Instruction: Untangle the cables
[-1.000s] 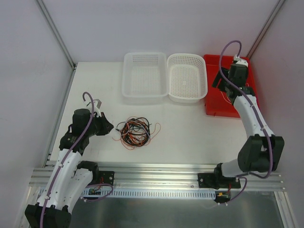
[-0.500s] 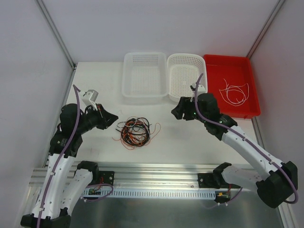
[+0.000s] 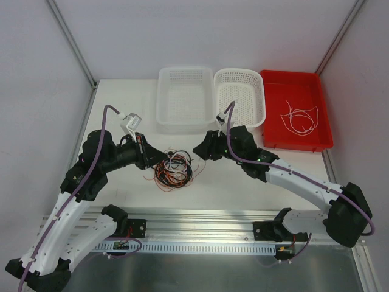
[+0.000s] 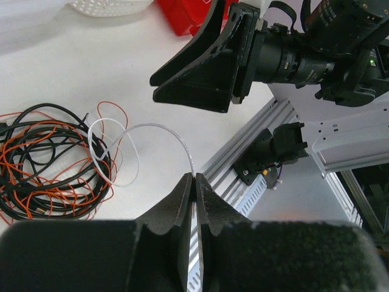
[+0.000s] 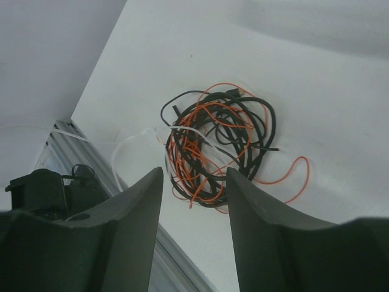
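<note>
The cables [image 3: 173,170] are a tangle of black, orange-red and white wires on the white table between my two grippers; the tangle also shows in the left wrist view [image 4: 48,161] and the right wrist view [image 5: 219,137]. My left gripper [image 3: 152,160] is at the tangle's left edge. It is shut [image 4: 194,177] on the end of a white cable [image 4: 155,126] that arcs out of the tangle. My right gripper [image 3: 199,149] is open and empty [image 5: 194,176], held above the tangle's right side. Another white cable [image 3: 301,118] lies in the red tray [image 3: 322,131].
Two white baskets [image 3: 185,72] [image 3: 240,73] stand at the back of the table, left of the red tray. An aluminium rail [image 3: 200,222] runs along the near edge. My right gripper's fingers [image 4: 200,67] hang close in front of my left wrist camera.
My right arm swung left from over the red tray to the tangle, leaving a white cable in the tray. My left gripper moved right to the tangle.
</note>
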`<state>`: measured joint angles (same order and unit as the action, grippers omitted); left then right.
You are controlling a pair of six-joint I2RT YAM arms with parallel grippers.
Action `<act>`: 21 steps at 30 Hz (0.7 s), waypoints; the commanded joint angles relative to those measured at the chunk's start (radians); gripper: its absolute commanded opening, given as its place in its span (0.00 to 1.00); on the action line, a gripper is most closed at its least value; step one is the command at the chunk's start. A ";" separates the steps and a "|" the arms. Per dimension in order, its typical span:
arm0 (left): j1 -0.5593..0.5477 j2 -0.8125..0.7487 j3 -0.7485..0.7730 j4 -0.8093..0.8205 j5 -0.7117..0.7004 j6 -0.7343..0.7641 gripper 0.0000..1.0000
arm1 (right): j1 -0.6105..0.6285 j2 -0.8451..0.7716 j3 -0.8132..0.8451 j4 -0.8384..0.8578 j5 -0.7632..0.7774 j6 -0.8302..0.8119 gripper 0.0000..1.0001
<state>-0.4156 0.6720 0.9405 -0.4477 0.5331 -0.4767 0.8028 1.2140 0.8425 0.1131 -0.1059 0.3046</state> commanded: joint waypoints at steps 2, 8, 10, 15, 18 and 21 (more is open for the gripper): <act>-0.049 0.021 0.023 0.033 -0.068 -0.043 0.05 | 0.055 0.050 0.010 0.135 -0.029 0.082 0.47; -0.115 0.029 0.015 0.052 -0.113 -0.059 0.05 | 0.082 0.120 -0.023 0.195 -0.021 0.125 0.44; -0.129 0.031 0.015 0.053 -0.125 -0.060 0.05 | 0.085 0.139 -0.029 0.217 -0.043 0.139 0.43; -0.158 0.037 0.007 0.060 -0.150 -0.062 0.05 | 0.102 0.205 -0.020 0.272 -0.080 0.142 0.43; -0.167 0.041 0.007 0.063 -0.159 -0.062 0.05 | 0.105 0.231 -0.020 0.292 -0.093 0.153 0.43; -0.178 0.040 0.003 0.063 -0.168 -0.060 0.05 | 0.105 0.252 -0.023 0.306 -0.103 0.159 0.33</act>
<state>-0.5823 0.7105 0.9401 -0.4271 0.3866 -0.5259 0.9047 1.4570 0.8135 0.3256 -0.1757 0.4400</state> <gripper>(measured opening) 0.050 0.370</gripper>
